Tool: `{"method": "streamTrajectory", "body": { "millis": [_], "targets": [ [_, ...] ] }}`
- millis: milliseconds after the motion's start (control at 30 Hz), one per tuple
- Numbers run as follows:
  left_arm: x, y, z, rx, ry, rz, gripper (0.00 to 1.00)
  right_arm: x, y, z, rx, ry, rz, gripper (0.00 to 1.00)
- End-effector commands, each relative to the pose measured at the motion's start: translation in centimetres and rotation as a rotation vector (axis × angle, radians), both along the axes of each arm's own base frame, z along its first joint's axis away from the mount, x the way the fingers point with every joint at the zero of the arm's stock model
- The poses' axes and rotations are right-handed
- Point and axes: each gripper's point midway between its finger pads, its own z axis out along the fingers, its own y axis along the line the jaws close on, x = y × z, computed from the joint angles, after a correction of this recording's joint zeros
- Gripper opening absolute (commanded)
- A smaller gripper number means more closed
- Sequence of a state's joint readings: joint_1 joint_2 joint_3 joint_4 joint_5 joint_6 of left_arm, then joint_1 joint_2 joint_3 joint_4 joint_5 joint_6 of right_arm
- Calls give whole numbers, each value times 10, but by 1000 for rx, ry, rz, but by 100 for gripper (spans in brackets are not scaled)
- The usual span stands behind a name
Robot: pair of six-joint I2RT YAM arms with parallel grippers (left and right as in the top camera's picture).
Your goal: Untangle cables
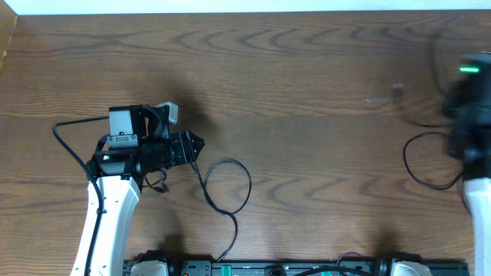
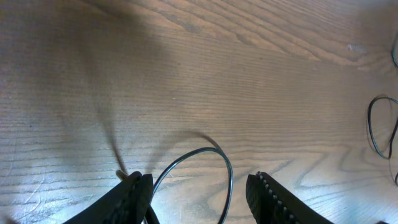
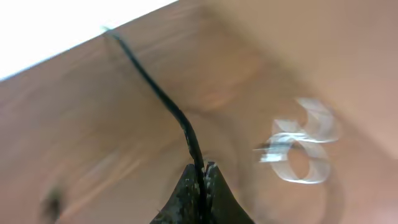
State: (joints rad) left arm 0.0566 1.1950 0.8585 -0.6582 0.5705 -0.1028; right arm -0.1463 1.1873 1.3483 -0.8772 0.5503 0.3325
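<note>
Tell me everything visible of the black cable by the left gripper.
The black cable is a thin, flexible, rubbery-looking cord lying slack on the wooden table. It curls into one open loop beside the left gripper, then a tail runs toward the table's near edge. In the wrist view its arc sits between the open gripper's fingers, passing close beside one; contact cannot be told. One blunt end shows beside the left finger.

Both arms are built alike: the left arm point(image 1: 107, 218) and right arm point(image 1: 479, 211) have rounded white forearms and black wrists. A thick black wire point(image 1: 67, 138) loops off the left one. A green light point(image 1: 469, 70) glows on the right. The left gripper point(image 1: 202, 146) is black, its fingers point(image 2: 268, 194) toothed inside.
</note>
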Motion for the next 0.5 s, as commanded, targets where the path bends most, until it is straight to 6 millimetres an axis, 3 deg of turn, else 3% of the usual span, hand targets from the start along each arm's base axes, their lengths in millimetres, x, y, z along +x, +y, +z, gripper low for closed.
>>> {"method": "streamTrajectory", "body": {
  "millis": [0,67,133,333,467],
  "targets": [
    [-2,-2,-2,2,1,-19,54,-56,-78,19,-75,-10,-297,1],
    [-2,-2,-2,2,1,-19,54,-74,-100,8,-10,-7,-358,1],
    [-2,-2,-2,2,2,-19,54,-78,-105,-10,129,-35,-358,1],
    [-3,-2,-2,1,5,-19,54,-57,-109,-73,423,1,-296,1],
    [-3,-2,-2,1,6,-19,54,-43,-114,-114,490,115,-259,1]
  ]
}}
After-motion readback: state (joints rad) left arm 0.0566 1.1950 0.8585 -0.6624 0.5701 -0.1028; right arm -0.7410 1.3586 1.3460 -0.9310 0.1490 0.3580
